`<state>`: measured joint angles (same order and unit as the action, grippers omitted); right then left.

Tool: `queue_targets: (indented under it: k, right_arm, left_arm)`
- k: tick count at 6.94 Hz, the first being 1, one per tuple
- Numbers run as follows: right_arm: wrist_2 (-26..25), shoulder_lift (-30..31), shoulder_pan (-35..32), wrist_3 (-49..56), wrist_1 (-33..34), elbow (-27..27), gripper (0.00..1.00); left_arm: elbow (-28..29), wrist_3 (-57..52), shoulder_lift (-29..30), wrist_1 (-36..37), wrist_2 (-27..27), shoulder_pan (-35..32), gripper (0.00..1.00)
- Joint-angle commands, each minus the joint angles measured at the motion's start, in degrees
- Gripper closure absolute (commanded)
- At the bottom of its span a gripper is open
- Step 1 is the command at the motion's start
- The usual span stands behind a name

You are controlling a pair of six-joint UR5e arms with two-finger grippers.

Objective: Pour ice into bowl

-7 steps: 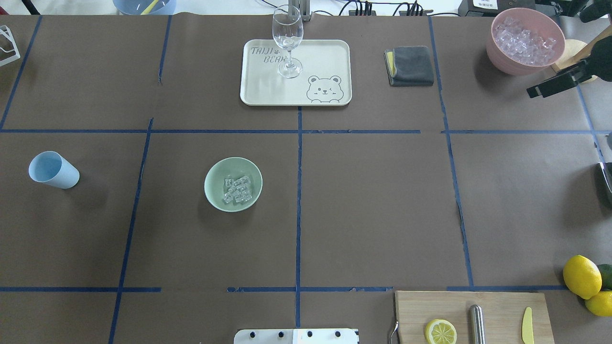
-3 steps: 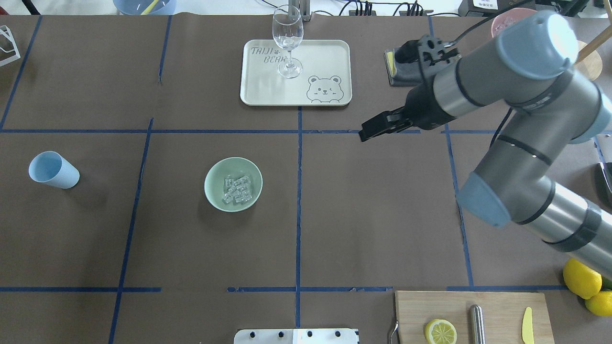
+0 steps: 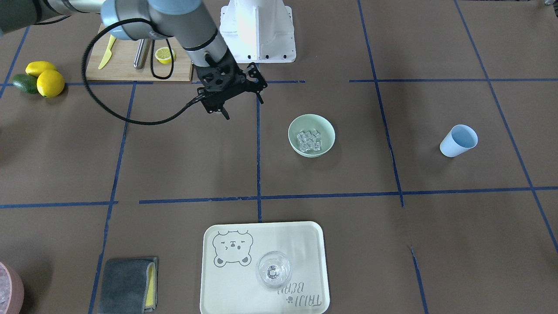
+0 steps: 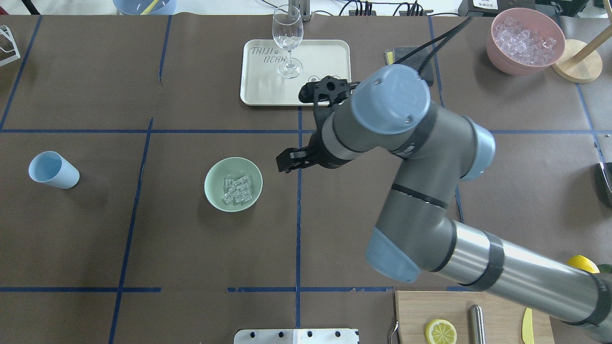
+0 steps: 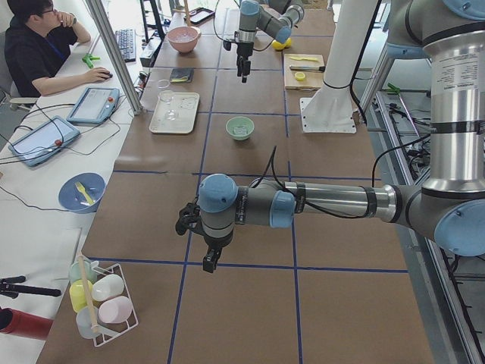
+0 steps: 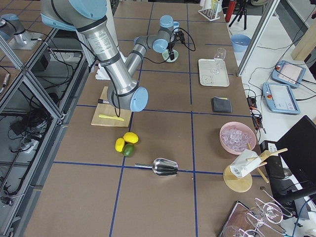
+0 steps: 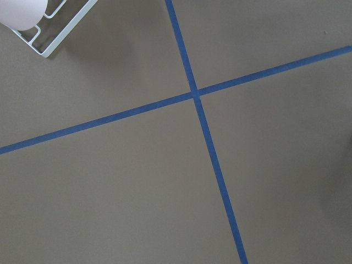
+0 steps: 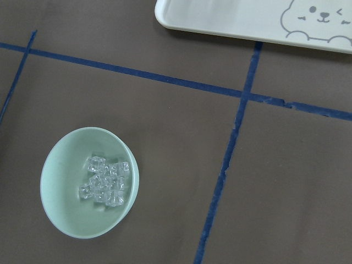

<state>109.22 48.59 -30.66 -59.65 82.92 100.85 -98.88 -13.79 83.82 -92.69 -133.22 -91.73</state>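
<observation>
Just to the left of the right gripper, and lower down, the bowl stands on the table with its mouth straight up. It is round, so it has no long axis to speak of. The ice lies inside it as one small clump, a little longer than wide, and the clump's long line runs roughly toward this gripper. The gripper's fingers look spread with nothing between them. They hang above the table, near the bowl but not touching it.

Past the bowl, on the side away from the gripper, a blue cup stands mouth up and looks empty. With the ice in the bowl and nothing held, the pour itself seems still to come. The next move calls for taking hold of a vessel first. That is the bowl with the ice clump, which the gripper is on its way to take.

The left gripper shows only in the side view, well apart from the bowl, and I cannot tell whether it is spread or pressed together.
</observation>
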Motion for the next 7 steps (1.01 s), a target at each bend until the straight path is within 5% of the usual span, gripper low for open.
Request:
queue_targets:
  k: [1,3,5,6,7]
  right_arm:
    - [-4.88,-12.76,3.67,-5.29,1.54,-16.74,0.09]
    - [-7.44,-15.54,4.29,-6.62,-1.78,-24.97,0.18]
    - [-7.45,-15.63,4.99,-7.5,-2.15,-27.45,0.27]
    - [-7.45,-15.63,5.52,-7.59,-2.15,-28.16,0.39]
    - [-7.01,-15.72,5.7,-7.94,-2.24,-28.25,0.67]
  left_arm:
    - [0.61,-0.01,-0.06,0.23,-0.02,0.06,0.0]
    - [1.32,-0.01,-0.06,0.32,-0.11,0.06,0.0]
    - [1.32,-0.01,-0.06,0.23,-0.11,0.06,0.0]
    - [1.32,-0.01,-0.06,0.23,-0.11,0.06,0.0]
    - [1.32,-0.01,-0.06,0.23,-0.11,0.06,0.0]
